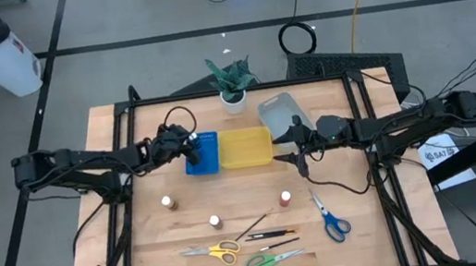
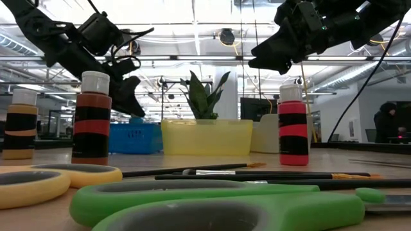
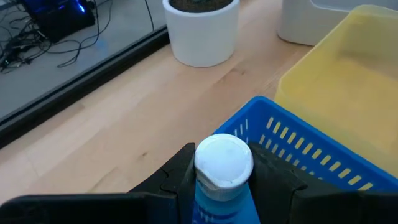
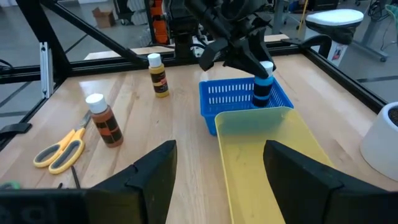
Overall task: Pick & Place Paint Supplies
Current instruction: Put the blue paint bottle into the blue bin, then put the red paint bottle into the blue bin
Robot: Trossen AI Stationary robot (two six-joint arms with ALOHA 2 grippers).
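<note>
Nearby: yellow tray (image 1: 246, 148) beside blue tray (image 1: 204, 153), plant (image 1: 231, 82) behind.

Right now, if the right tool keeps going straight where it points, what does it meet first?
Probably the yellow tray, directly ahead of the open right tool. Beyond it sits the blue tray; depth is uncertain.

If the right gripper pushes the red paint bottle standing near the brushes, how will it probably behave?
The red paint bottle is tall and narrow on a small base, so a push near its cap would probably tip it. Its round body suggests it would then roll on the smooth wooden table. It looks small, so likely light.
</note>
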